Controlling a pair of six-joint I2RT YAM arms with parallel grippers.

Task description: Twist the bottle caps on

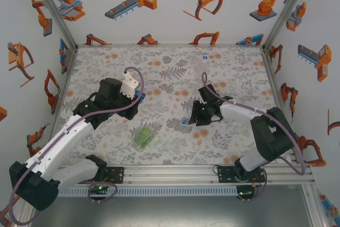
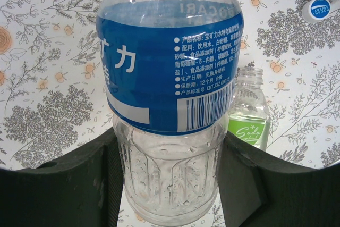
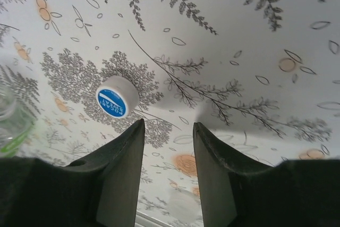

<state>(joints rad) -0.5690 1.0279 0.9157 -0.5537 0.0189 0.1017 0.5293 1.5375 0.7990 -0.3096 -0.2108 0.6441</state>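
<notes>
My left gripper (image 2: 170, 147) is shut on the lower body of the blue-label bottle (image 2: 170, 73), holding it off the table; in the top view this gripper (image 1: 134, 99) is left of centre. The green-label bottle (image 1: 143, 136) lies on the table near the front, and its open neck (image 2: 248, 78) shows behind the held bottle. A whitish cap with a blue top (image 3: 117, 98) lies just ahead and left of my open right gripper (image 3: 169, 126), apart from the fingers. In the top view that cap (image 1: 184, 122) is beside the right gripper (image 1: 192, 117). The plain clear bottle is faintly in view near the far side of the table.
A second cap (image 1: 205, 57) lies near the far edge of the flower-patterned table (image 1: 234, 73). Walls with robot pictures close in the left, back and right sides. An aluminium rail (image 1: 170, 173) runs along the front by the arm bases.
</notes>
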